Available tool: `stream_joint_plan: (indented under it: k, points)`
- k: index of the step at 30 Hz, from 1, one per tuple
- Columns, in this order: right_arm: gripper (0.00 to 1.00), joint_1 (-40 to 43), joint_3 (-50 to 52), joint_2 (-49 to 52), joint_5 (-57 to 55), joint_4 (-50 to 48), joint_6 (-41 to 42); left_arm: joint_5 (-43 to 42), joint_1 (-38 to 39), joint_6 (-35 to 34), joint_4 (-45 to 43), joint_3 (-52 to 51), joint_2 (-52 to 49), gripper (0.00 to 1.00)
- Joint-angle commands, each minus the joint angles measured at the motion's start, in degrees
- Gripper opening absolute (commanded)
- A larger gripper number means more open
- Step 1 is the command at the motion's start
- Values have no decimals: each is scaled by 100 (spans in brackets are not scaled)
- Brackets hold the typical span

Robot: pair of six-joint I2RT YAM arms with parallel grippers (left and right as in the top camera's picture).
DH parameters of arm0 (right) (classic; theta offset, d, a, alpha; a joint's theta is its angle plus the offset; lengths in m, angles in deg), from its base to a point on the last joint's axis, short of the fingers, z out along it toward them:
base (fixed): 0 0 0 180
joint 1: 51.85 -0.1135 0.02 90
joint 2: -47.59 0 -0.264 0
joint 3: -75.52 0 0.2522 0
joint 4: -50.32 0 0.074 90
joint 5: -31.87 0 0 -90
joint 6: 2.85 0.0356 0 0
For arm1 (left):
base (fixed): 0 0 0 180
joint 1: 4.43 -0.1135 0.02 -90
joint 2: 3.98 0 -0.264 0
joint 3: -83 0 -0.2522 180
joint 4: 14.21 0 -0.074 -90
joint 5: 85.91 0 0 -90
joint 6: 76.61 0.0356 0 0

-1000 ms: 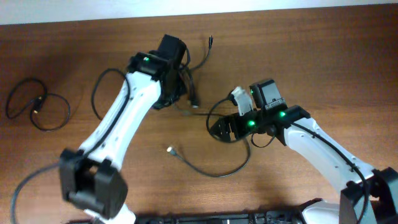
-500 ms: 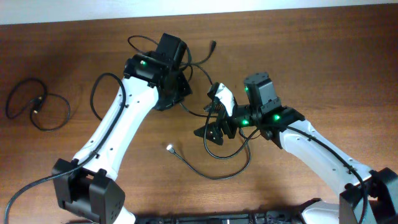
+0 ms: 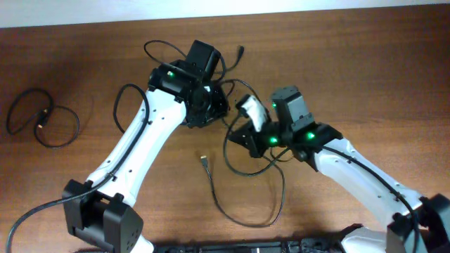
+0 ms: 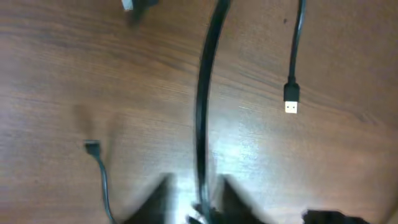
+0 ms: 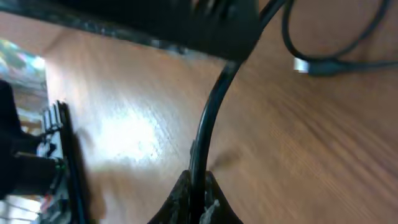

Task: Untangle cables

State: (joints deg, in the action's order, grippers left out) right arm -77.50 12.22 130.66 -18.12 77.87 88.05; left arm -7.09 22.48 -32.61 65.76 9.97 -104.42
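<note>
One black cable (image 4: pixel 200 124) runs straight up between the fingers of my left gripper (image 4: pixel 196 202); the jaws stand apart, with a gap on the cable's left side. In the overhead view this gripper (image 3: pixel 211 107) hovers over a tangle near the table's top centre. My right gripper (image 5: pixel 198 193) is shut on a black cable (image 5: pixel 208 118) that rises from its fingertips. From overhead, the right gripper (image 3: pixel 243 136) sits just right of the left one. A loose cable (image 3: pixel 242 218) with a metal plug (image 3: pixel 204 161) loops toward the front. A separate coiled cable (image 3: pixel 42 118) lies far left.
A USB plug (image 4: pixel 291 102) on a cable end lies right of the left gripper's cable, and a small plug (image 4: pixel 91 147) lies to its left. Another plug end (image 5: pixel 308 65) shows in the right wrist view. The left arm's own wire (image 3: pixel 123 105) arcs beside its forearm.
The right gripper moved up and left toward the tangle and shut on a cable. The left gripper's jaws parted. The loose cable's plug shifted right and its loop stretched toward the front.
</note>
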Motion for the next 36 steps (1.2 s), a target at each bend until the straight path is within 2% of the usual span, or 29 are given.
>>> stream_joint_plan:
  k: [1, 2, 3, 5, 9, 10, 11, 13, 14, 16, 18, 20, 21, 23, 25, 27, 28, 29, 30, 31, 32, 34, 36]
  points:
    - [4, 334, -31, -732, 186, 608, 125, 647, -7, 44, -289, -37, 7, 54]
    - [4, 404, -31, -997, 247, 868, 7, 745, -7, 44, -490, -37, 7, 52]
    - [4, 476, -31, -1423, 332, 1147, -142, 800, -7, 44, -754, -37, 7, 45]
    - [4, 516, -31, -1934, 284, 1252, -238, 726, -7, 44, -994, -37, 7, 43]
    - [4, 516, -31, -2474, 286, 1226, -238, -313, 0, 46, -1102, -39, 7, 37]
    - [4, 516, -31, -2505, 286, 1217, -238, -315, 28, 46, -1084, -39, 7, 40]
    - [4, 516, -31, -2553, 286, 1198, -238, -299, 85, 46, -1086, -48, 7, 47]
    - [4, 516, -31, -2601, 286, 1176, -238, -243, 249, 48, -1062, -83, 7, 70]
    - [4, 516, -31, -2612, 284, 1176, -238, -125, 291, 48, -1023, -105, 4, 75]
    - [4, 516, -31, -2614, 286, 1180, -238, 651, 345, -122, -503, -131, 4, 74]
    - [4, 516, -31, -2614, 293, 1180, -236, 1156, 330, -1147, -37, -136, 4, 77]
    - [4, 516, -31, -2614, 310, 1182, -234, 1381, 337, -2170, -13, -229, 4, 82]
    - [4, 516, -31, -2614, 310, 1185, -234, 1381, 337, -2671, -28, -310, 2, 82]
    - [4, 516, -31, -2625, 310, 1222, -234, 1355, 337, -3558, -247, -686, -2, 89]
    - [4, 516, -31, -2625, 310, 1244, -234, 1364, 341, -4057, -579, -1117, -7, 89]
    - [4, 516, -31, -2625, 315, 1246, -234, 1513, 334, -4411, -1399, -1690, -9, 83]
    - [4, 516, -31, -2645, 337, 1246, -234, 1556, 334, -4419, -1731, -1847, -9, 74]
    - [4, 516, -31, -2675, 343, 1261, -234, 1596, 332, -4419, -2205, -2081, -17, 55]
    - [4, 516, -31, -2719, 354, 1274, -234, 1598, 332, -4419, -2496, -2221, -17, 49]
    - [4, 516, -31, -2804, 352, 1307, -234, 1609, 332, -4419, -2881, -2435, -20, 32]
    - [4, 516, -31, -2857, 352, 1311, -234, 1668, 332, -4419, -3005, -2531, -24, 24]
    - [4, 516, -31, -3012, 348, 1351, -236, 2070, 330, -4415, -2994, -2616, -24, 0]
    - [4, 516, -31, -3254, 271, 1399, -236, 2887, 275, -4054, -2953, -2616, -24, 0]
